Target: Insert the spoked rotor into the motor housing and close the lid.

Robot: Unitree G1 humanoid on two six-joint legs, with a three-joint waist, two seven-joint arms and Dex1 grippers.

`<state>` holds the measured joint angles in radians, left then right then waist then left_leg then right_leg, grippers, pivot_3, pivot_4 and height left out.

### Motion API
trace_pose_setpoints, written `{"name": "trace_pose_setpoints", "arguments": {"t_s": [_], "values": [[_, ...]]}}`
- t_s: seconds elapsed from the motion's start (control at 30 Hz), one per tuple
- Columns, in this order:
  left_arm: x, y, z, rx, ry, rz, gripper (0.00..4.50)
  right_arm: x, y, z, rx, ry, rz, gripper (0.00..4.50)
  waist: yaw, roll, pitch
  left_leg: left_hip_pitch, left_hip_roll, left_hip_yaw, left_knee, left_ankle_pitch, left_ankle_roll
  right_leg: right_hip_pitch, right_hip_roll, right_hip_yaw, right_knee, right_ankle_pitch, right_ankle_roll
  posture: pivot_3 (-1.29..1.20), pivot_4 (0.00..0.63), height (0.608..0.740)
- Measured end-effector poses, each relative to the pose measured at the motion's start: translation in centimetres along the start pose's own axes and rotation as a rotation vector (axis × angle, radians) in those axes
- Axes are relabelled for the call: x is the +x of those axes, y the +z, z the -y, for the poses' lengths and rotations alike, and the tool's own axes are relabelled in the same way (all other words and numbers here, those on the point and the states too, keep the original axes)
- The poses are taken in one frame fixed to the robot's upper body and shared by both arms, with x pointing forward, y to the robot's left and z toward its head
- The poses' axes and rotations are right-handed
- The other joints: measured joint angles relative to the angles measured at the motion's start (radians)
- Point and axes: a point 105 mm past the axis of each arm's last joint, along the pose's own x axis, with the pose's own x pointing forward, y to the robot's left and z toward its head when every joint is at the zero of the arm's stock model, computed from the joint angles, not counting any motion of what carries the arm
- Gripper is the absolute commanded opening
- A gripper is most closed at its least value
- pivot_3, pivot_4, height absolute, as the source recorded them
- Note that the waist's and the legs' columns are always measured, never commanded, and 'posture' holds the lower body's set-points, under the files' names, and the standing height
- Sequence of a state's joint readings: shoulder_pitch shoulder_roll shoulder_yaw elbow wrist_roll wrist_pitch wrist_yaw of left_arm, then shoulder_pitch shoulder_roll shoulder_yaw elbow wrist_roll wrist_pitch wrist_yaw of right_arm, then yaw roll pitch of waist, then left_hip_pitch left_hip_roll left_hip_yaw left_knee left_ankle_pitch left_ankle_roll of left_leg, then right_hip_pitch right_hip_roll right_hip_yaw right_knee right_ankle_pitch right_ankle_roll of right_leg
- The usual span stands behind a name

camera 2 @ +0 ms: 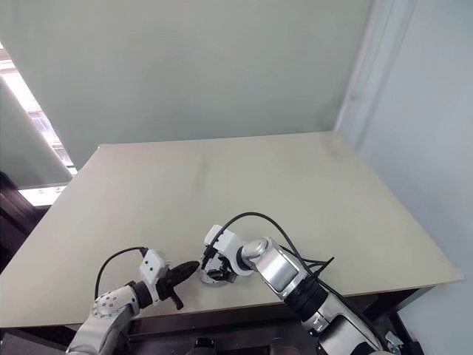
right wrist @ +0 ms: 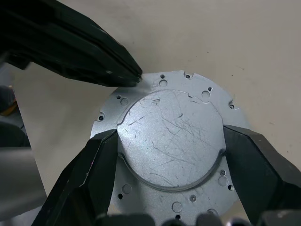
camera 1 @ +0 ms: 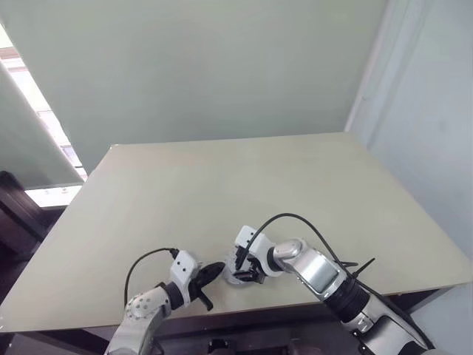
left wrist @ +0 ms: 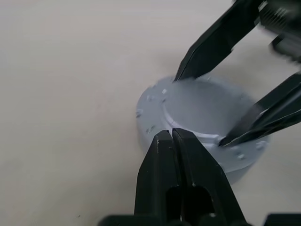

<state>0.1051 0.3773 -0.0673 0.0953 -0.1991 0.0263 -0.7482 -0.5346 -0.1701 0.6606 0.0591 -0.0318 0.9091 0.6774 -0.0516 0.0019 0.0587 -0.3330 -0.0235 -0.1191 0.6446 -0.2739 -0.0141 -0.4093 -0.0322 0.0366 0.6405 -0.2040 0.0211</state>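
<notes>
a round grey metal piece, the lid (right wrist: 171, 141), sits on the beige bench (camera 1: 295, 185) near its front edge, at about 6 o'clock of the benchtop in the head views. seen from the right wrist, its scratched, raised round centre is ringed by a flat flange with small holes. from the left wrist it reads as a low grey cylinder with that flange on top, resting flat on the bench; what lies beneath the lid cannot be told. the right hand (right wrist: 171, 146) comes down onto it at a slant, its two black fingers (right wrist: 84, 174) spread wide and set against the raised centre at 9 o'clock and 3 o'clock in the right wrist view, so it grips the lid across its width. the left hand (left wrist: 173, 139) has its two fingers pressed together, fully closed and holding nothing; its joined tip lies at the lid's flange, touching or just short of it, and in the right wrist view that tip meets the rim at about 10 o'clock. in the head views the left hand (camera 1: 209, 275) lies just to the left of the lid (camera 1: 235, 276), and the right hand (camera 1: 247, 268) is over it. a black cable (camera 1: 295, 219) arcs above the right wrist.
</notes>
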Motion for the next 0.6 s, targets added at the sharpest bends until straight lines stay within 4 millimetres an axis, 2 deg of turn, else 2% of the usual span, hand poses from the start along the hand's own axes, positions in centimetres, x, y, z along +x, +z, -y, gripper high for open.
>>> {"name": "trace_pose_setpoints", "arguments": {"t_s": [0.17, 0.4, 0.47, 0.53, 0.6], "values": [[1.3, 0.1, -0.1, 0.023, -0.009, -0.025, 0.00, 0.0, -0.2, 0.1, 0.003, -0.003, -0.004, 3.22, 0.002, 0.002, -0.002, 0.001, 0.000, 0.000, 0.000, 0.000, 0.000, 0.001, 0.000, 0.000, 0.000, 0.000, 0.000, 0.00, 0.000, 0.740], [1.7, -0.1, 0.0, 0.025, -0.029, -0.033, 0.00, 0.0, -0.3, 0.1, 0.010, -0.004, -0.004, 3.22, 0.002, 0.006, -0.005, 0.001, -0.001, -0.001, 0.000, 0.000, 0.000, 0.001, -0.001, 0.000, 0.000, 0.000, 0.001, 0.00, 0.000, 0.740], [1.7, -0.1, 0.0, 0.024, -0.030, -0.033, 0.00, 0.0, -0.3, 0.1, 0.008, -0.005, -0.006, 3.96, 0.002, 0.007, -0.006, 0.001, -0.001, -0.001, 0.000, 0.000, 0.000, 0.001, -0.001, 0.000, 0.000, -0.001, 0.001, 0.00, 0.000, 0.740], [1.7, -0.1, 0.0, 0.025, -0.033, -0.033, 0.00, -0.1, -0.4, 0.2, 0.002, -0.010, -0.010, 4.47, 0.002, 0.007, -0.006, 0.001, -0.002, -0.001, 0.000, 0.000, 0.000, 0.001, -0.001, 0.000, 0.000, -0.001, 0.002, 0.00, 0.000, 0.740], [1.7, -0.1, 0.0, 0.026, -0.035, -0.034, 0.00, -0.3, -0.5, 0.3, 0.001, -0.013, -0.011, 4.47, 0.002, 0.007, -0.007, 0.001, -0.002, -0.001, 0.000, 0.000, 0.000, 0.001, -0.001, 0.000, -0.001, -0.001, 0.002, 0.00, 0.000, 0.740]]}}
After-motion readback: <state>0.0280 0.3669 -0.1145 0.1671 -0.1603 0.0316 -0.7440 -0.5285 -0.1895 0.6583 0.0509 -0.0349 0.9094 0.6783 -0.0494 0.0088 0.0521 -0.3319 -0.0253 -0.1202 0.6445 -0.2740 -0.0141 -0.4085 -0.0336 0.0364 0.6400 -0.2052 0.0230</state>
